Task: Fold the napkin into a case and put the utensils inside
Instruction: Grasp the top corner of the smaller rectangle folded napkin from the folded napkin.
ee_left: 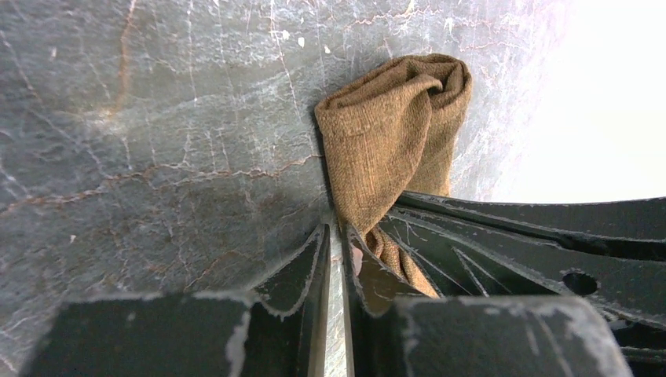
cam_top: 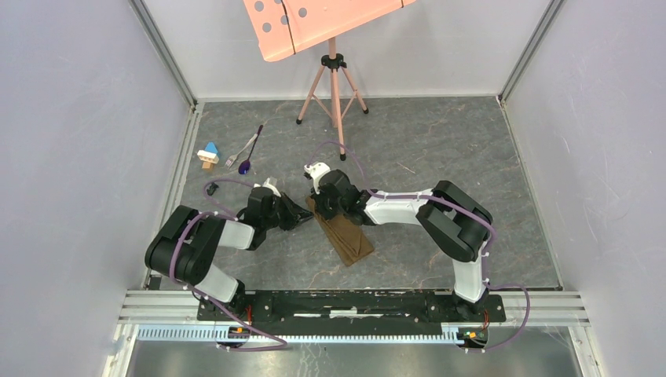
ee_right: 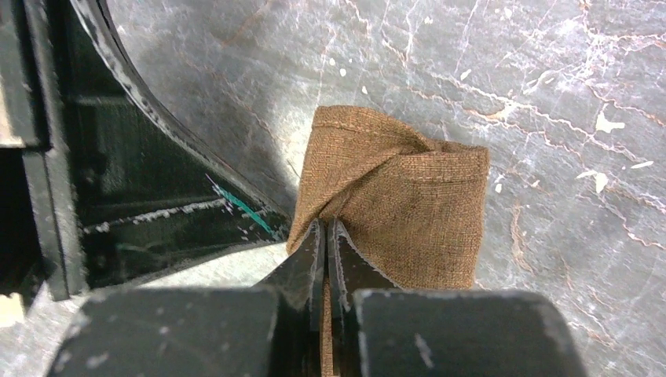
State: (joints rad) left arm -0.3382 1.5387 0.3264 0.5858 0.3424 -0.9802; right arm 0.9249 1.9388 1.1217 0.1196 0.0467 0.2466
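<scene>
The olive-brown napkin (cam_top: pixel 345 236) lies as a narrow folded strip slanting across the middle of the table, its far end bunched and lifted. My right gripper (cam_top: pixel 320 206) (ee_right: pixel 326 226) is shut on that end, with cloth showing between its jaws. My left gripper (cam_top: pixel 305 215) (ee_left: pixel 336 228) meets it from the left. Its jaws are a sliver apart and pinch the napkin (ee_left: pixel 393 133) edge at the tips. The silver fork (cam_top: pixel 238 154) and the purple-bowled spoon (cam_top: pixel 245 166) lie side by side at the far left, away from both grippers.
A small blue, white and tan toy block (cam_top: pixel 208 154) sits left of the fork. A tiny black piece (cam_top: pixel 212 189) lies near the left arm. A pink stand on a tripod (cam_top: pixel 334 86) rises at the back. Walls enclose the table on both sides.
</scene>
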